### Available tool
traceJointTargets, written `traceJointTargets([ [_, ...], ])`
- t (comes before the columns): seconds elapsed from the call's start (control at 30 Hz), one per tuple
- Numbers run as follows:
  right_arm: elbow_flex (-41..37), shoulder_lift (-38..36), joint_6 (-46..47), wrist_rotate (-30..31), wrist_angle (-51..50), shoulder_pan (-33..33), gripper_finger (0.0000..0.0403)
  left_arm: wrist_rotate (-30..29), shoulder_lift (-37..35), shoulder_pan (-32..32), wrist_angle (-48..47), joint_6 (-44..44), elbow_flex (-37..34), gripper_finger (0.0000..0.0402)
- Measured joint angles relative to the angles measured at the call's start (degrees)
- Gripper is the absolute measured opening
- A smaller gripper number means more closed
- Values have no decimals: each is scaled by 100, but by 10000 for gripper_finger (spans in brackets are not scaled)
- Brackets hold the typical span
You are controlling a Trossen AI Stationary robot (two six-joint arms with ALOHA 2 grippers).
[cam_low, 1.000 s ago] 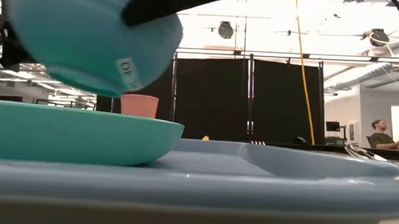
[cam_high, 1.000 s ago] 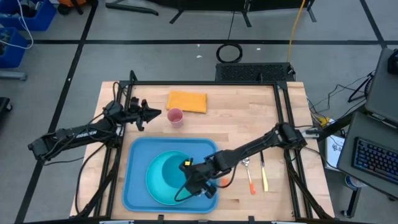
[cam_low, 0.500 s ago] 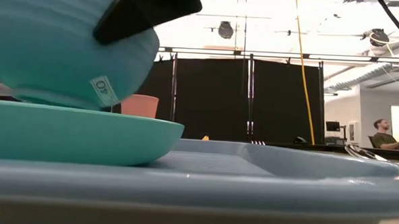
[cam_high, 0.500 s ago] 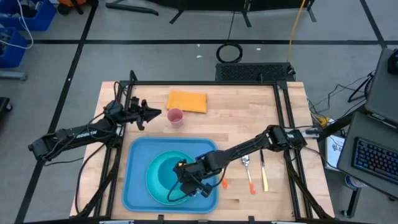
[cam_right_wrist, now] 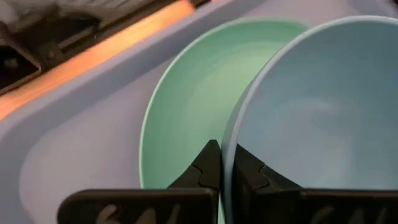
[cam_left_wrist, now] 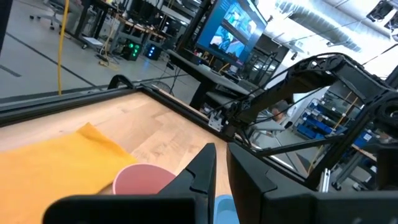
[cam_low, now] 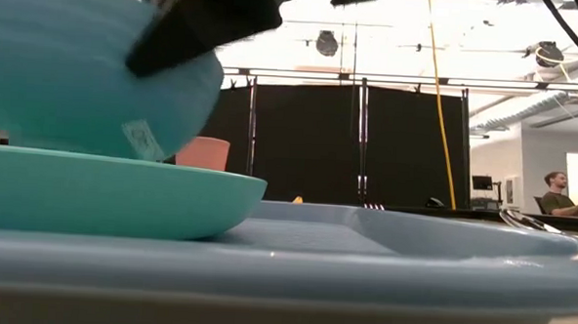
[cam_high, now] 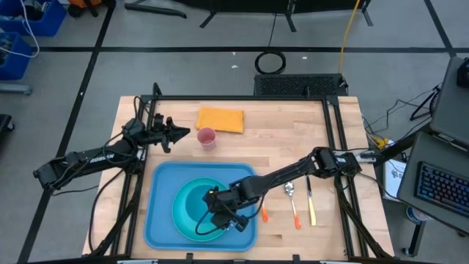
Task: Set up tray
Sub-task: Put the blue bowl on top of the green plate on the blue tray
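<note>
The light-blue tray (cam_high: 163, 213) lies at the table's near edge with a round teal plate (cam_high: 187, 209) on it. My right gripper (cam_high: 216, 210) hangs over the plate, shut on a small blue bowl (cam_right_wrist: 311, 112) that fills the left of the low view (cam_low: 88, 65). The bowl sits low, tilted, over the plate (cam_low: 111, 198); whether it touches the plate I cannot tell. My left gripper (cam_high: 178, 133) waits level at the far left, slightly open and empty, beside a pink cup (cam_high: 207, 138). My right gripper pinches the bowl's rim (cam_right_wrist: 231, 144) between its two fingers, one finger inside the bowl and one outside. The fingers slant down from the table's right side. The bowl tilts in the hold, its hollow turned toward the gripper, above the plate's inside (cam_right_wrist: 186, 106).
An orange cloth (cam_high: 220, 119) lies at the far side behind the cup. A spoon (cam_high: 290, 191), a fork (cam_high: 308, 192) and orange- and yellow-handled utensils (cam_high: 296, 218) lie right of the tray. Bare wood shows at the far right.
My right gripper has carried the bowl toward the table's left edge and down, a little way over the plate. The bowl has sunk toward the plate and stays tilted.
</note>
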Motion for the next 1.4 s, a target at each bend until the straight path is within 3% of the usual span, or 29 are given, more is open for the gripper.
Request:
traceJointTargets([
  [1.4, -430, 84, 120, -387, 532, -76, 3, -13, 0, 0, -39, 11, 0, 42],
])
